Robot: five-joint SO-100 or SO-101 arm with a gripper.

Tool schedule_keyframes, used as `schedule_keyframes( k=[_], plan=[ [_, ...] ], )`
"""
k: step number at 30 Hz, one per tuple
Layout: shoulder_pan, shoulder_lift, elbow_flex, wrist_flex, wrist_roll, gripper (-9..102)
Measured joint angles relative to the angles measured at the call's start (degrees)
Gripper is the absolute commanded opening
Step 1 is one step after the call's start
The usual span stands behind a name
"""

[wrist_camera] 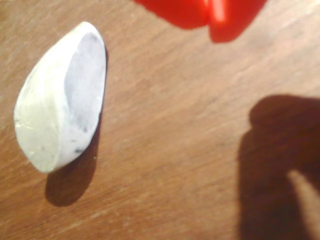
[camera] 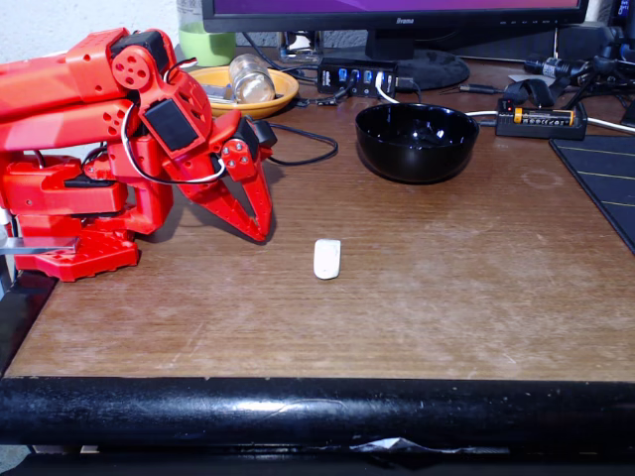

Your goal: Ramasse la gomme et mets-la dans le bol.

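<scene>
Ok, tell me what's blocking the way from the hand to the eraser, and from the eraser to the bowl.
Nothing visible. Bare wood lies between the hand and the eraser, and between the eraser and the bowl. The cable lies further back, off both paths.

In the fixed view, the eraser [camera: 327, 259] lies on the table [camera: 446, 297], right of the gripper [camera: 260, 230], with the bowl [camera: 417, 142] farther right.

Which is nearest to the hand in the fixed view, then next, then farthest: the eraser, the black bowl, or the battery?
From the hand:
1. Eraser, just right of it on the table.
2. Black bowl, farther back and right.
3. Battery, far right, beyond the bowl.
</scene>
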Motion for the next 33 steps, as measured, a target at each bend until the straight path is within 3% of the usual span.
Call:
schedule_keyframes(
  k=[33],
  plan=[
    [-1.41,-1.05,0.0,-1.05,-2.02,-6]
  ],
)
